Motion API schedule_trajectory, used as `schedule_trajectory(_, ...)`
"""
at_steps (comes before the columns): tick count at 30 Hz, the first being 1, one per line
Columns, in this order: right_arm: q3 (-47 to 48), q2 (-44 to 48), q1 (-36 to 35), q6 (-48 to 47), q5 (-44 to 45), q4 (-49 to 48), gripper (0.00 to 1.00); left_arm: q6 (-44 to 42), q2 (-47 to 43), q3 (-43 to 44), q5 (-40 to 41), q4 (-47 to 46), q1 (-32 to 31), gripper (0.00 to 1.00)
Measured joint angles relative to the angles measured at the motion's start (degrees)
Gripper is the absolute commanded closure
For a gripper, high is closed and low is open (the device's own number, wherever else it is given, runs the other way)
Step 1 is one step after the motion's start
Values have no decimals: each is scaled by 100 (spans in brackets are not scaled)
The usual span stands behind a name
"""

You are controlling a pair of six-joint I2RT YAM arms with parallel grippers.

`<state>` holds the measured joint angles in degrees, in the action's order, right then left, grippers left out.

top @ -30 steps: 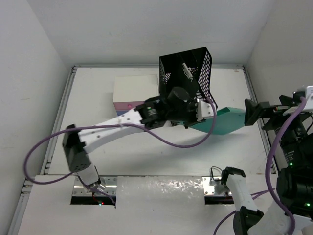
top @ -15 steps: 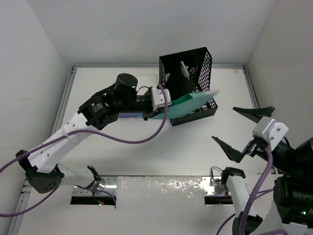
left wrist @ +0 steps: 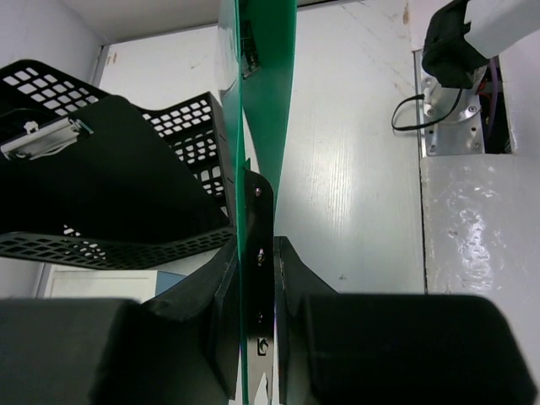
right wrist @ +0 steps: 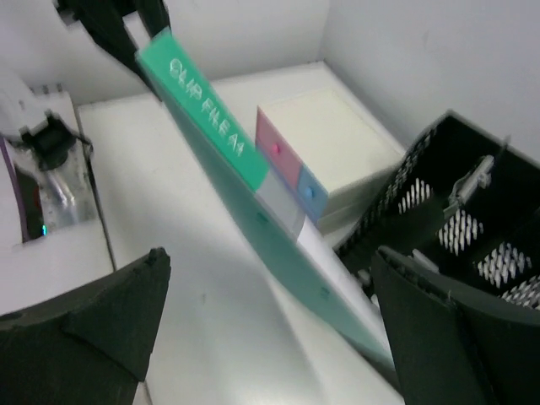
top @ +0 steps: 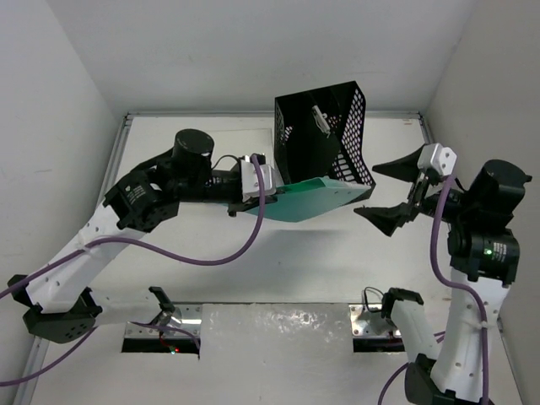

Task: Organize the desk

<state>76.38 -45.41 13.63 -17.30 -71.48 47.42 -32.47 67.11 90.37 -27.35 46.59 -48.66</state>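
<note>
My left gripper (top: 251, 191) is shut on one end of a green A4 clip file (top: 310, 201) and holds it tilted above the white desk (top: 211, 253), its far end in front of the black mesh file holder (top: 325, 139). In the left wrist view the file (left wrist: 263, 101) stands edge-on between my fingers (left wrist: 221, 287). My right gripper (top: 390, 187) is open just right of the file's far end, not touching it. In the right wrist view the file (right wrist: 245, 190) runs diagonally between my open fingers (right wrist: 93, 325).
The holder (left wrist: 118, 194) contains a black clipboard with a metal clip (top: 320, 119). A cream-topped box with pink and blue drawers (right wrist: 333, 148) sits behind the file, left of the holder. Metal mounting plates (top: 371, 322) lie at the near edge. White walls close in three sides.
The left gripper drew back left and lifted the file, so its far end came in front of the holder. The right arm swung down and left, jaws open, to the file's far end.
</note>
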Motion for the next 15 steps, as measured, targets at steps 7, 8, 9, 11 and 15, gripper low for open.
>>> schedule_trajectory(7,-1812,363,-9,2599,-588,-3683,1,81,157,79,-144,11,0,100)
schedule_trajectory(8,-1886,317,-39,2830,-645,-4002,1,87,208,116,-151,11,0,100)
schedule_trajectory(9,-1912,264,-59,2968,-686,-4221,1,103,269,155,-162,0,0,100)
schedule_trajectory(11,-1919,157,-166,3154,-739,-4570,1,125,398,258,-166,-2,-4,100)
schedule_trajectory(15,-2015,15,-575,3187,-767,-4863,2,151,660,540,-168,0,-15,100)
